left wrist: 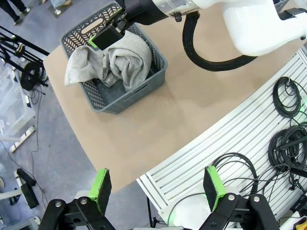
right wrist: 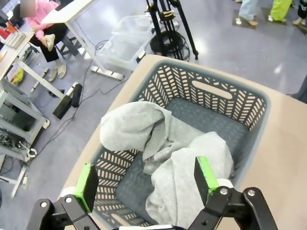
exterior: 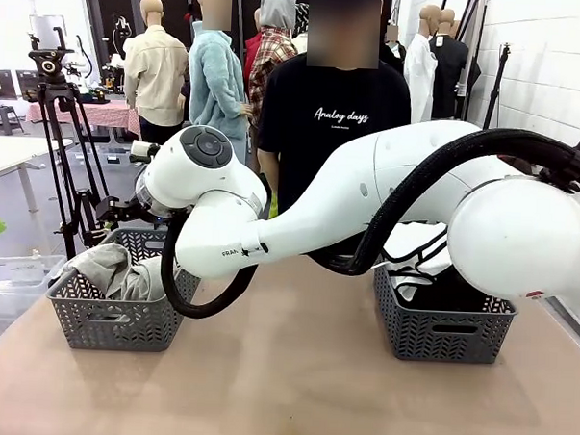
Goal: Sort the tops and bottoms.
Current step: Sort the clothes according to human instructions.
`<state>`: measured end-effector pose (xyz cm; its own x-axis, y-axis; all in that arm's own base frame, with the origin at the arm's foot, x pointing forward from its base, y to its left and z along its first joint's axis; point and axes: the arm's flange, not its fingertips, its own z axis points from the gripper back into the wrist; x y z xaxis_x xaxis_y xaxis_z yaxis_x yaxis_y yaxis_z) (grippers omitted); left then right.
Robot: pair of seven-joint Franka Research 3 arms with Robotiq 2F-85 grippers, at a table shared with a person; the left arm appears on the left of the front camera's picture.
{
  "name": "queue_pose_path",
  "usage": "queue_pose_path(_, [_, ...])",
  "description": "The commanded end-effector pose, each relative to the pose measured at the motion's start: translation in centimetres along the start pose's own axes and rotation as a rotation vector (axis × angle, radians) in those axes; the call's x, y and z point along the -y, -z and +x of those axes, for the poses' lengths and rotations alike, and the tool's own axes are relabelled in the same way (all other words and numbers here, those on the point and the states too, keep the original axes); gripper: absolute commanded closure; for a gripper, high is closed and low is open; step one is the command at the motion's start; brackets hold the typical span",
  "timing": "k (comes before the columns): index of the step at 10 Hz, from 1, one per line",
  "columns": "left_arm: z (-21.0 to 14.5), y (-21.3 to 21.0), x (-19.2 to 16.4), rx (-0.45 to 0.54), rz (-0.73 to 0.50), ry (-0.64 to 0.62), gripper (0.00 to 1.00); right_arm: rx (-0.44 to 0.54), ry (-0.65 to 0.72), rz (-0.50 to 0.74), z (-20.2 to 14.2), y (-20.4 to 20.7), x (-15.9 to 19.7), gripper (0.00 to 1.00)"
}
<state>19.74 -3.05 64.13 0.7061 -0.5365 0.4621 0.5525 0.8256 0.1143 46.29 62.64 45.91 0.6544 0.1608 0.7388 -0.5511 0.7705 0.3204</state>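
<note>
The right hand [right wrist: 144,189] is hanging released, jaws wide, right above the grey garment [right wrist: 163,153], which is lying heaped in the left basket [exterior: 117,316] with one end drooping over its rim. The left hand [left wrist: 156,189], also released and holding nothing, is hovering well back over the desk [left wrist: 158,120] edge, so the right is nearer by far.

Setting: robot lab or test hall, shared floor. Evidence — bare grey floor with loose cables [right wrist: 91,62] far beyond the right fingers; camera tripod [exterior: 58,121] on the floor by the table [exterior: 282,391]; slotted aluminium rail base [left wrist: 240,143] with coiled black cords [left wrist: 288,96] just past the left fingers; more worktables [right wrist: 72,9] at the back — a seated person there.
</note>
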Motion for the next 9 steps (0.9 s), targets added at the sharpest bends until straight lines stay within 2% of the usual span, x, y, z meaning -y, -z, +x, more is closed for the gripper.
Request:
queue_pose_path(1, [-0.04,-0.21,-0.01,-0.008,-0.004,0.001,0.00,0.016,-0.011,0.003,0.07,0.02,-0.11,0.00])
queue_pose_path(9, [-0.04,-0.21,-0.01,-0.008,-0.004,0.001,0.00,0.000,0.000,0.000,0.00,0.00,0.00,0.00])
